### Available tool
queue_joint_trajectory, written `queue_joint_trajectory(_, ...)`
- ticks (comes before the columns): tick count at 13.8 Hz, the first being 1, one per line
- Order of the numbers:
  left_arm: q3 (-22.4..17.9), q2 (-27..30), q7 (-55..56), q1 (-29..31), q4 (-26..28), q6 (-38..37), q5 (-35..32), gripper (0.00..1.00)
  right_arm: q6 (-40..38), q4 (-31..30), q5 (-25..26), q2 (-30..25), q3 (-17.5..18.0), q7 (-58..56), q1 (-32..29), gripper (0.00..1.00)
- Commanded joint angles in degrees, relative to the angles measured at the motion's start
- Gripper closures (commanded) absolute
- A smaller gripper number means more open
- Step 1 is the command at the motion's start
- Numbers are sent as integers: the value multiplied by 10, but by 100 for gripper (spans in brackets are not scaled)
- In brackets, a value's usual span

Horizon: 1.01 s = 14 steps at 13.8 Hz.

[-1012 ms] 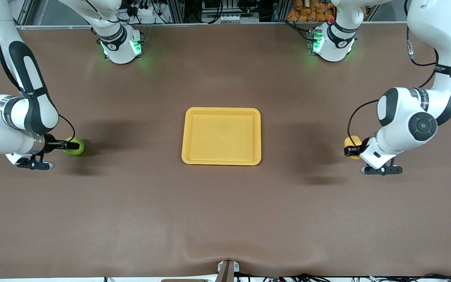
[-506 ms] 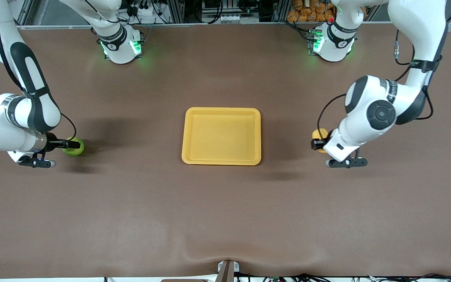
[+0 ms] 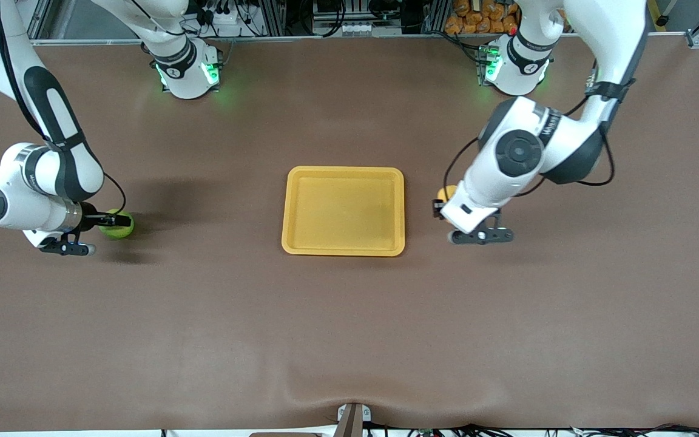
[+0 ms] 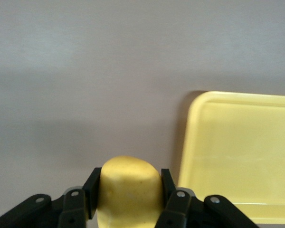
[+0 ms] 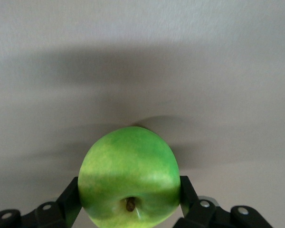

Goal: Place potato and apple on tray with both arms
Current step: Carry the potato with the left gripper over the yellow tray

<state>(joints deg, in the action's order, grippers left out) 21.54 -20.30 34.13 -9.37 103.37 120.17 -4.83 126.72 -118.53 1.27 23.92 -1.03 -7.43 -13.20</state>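
Bare brown table [image 3: 349,328] surrounds the tray [image 3: 292,209] on all four sides. The tray's raised rim is the only barrier near the table's centre; its floor lies unoccupied. The left gripper [image 3: 438,204], clamped on the potato [image 3: 445,193], hangs just beside the rim.

white jointed arms [image 3: 525,158], black bands, green-lit bases [image 3: 189,70]

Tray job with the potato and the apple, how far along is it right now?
Both pickups look done: the left gripper is shut on the potato beside the tray, and the right gripper is shut on the apple at the right arm's end of the table. In hand: carrying both. Left: both placements, since nothing lies in the tray.
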Motion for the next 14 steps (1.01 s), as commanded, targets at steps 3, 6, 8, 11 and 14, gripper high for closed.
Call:
queue_joint_trajectory(3,-4,-70,104,-82,-74,-15,-80,100,-94,56,0,-1,11,6,-7,74)
queue_joint_trajectory(6,-9,-119,159,-125,-111,-15,-115,100,-153,94,-4,-1,11,46,3,71)
queue_joint_trajectory(8,-9,-144,201,-154,-117,-15,-189,100,-176,104,-4,-2,12,53,14,85)
queue_joint_trajectory(11,-9,-169,254,-180,-119,-15,-229,100,-232,139,-5,-2,13,53,18,91)
queue_joint_trajectory(14,-17,-179,256,-202,-119,-15,-257,100,-270,175,-5,-2,15,51,33,91)
